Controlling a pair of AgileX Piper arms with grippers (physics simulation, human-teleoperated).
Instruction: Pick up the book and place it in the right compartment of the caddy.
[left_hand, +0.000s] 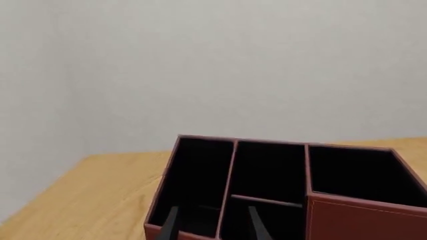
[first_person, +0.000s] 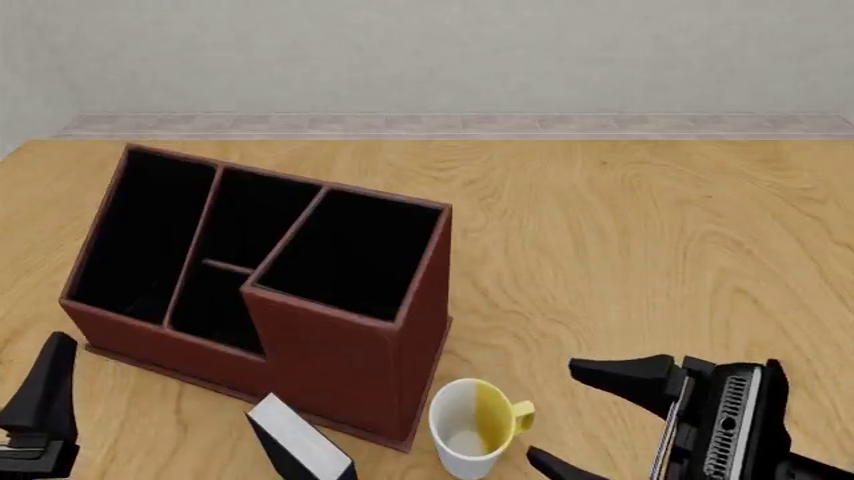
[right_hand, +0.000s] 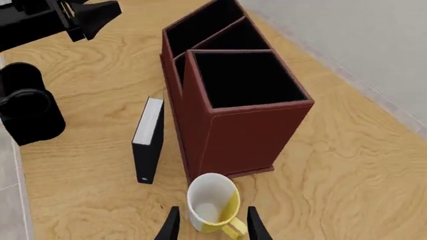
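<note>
The black book (first_person: 300, 447) with white page edges stands upright on the table, close against the caddy's (first_person: 340, 375) near wall; it also shows in the right wrist view (right_hand: 148, 140). The right compartment (first_person: 350, 250), the tall square section, holds nothing. My right gripper (first_person: 554, 413) is open low at the front right, its fingers (right_hand: 172, 225) to the right of the mug without touching it, and it is well apart from the book. My left gripper (left_hand: 213, 210) is open at the front left, pointing at the caddy's lower sections and holding nothing.
A white mug with a yellow handle (first_person: 467, 425) stands just right of the book, by the caddy's front corner. The caddy's long narrow section (first_person: 140, 235) and small sections (first_person: 260, 215) lie left of the tall one. Bare wooden table (first_person: 641, 240) stretches right.
</note>
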